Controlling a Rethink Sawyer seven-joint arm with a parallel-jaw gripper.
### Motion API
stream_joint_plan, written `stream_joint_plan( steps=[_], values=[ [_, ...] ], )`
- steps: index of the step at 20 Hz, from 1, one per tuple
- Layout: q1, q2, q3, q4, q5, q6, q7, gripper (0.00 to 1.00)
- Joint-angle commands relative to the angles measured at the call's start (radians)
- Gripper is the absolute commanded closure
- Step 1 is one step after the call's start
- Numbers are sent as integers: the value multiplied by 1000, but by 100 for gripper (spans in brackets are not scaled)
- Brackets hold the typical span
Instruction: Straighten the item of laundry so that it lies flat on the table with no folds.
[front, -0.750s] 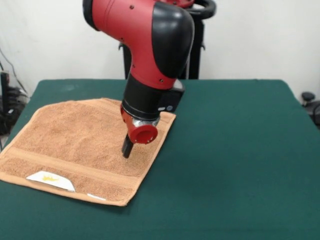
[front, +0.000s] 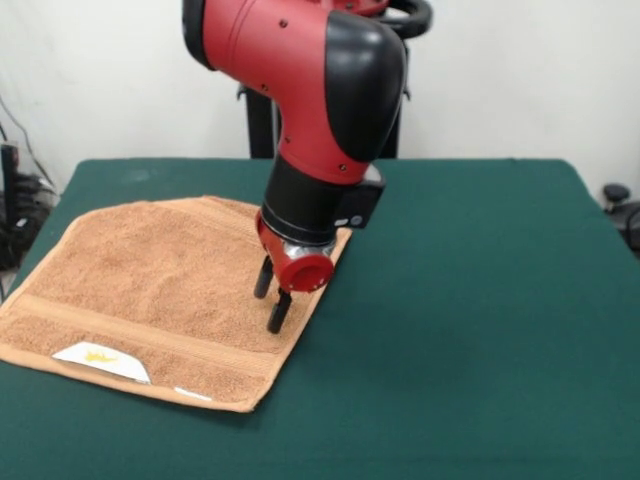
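While the green table (front: 480, 300) is carrying everything, the orange towel (front: 140, 290) is lying spread on its left part, and the claw (front: 271, 300), prongs parted and empty, is hovering over the towel's right edge.

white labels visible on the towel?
2. A white label with a yellow mark lies on the small light-brown terry towel near its front-left corner; a thin white sliver shows at the front edge. Others may hide underneath.
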Motion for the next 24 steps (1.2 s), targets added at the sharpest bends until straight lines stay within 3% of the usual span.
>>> stream_joint_plan(
  steps=[1, 12, 21, 22, 24],
  values=[
    [16, 98, 102, -23, -21, -39, 80, 0],
    [-51, 165, 190, -54, -11, -104, 67, 0],
    [-73, 161, 227, -54, -27, -83, 37, 0],
    [-72, 160, 227, -54, -29, -79, 37, 100],
    [-66, 161, 221, -56, -26, -66, 40, 100]
  ],
)
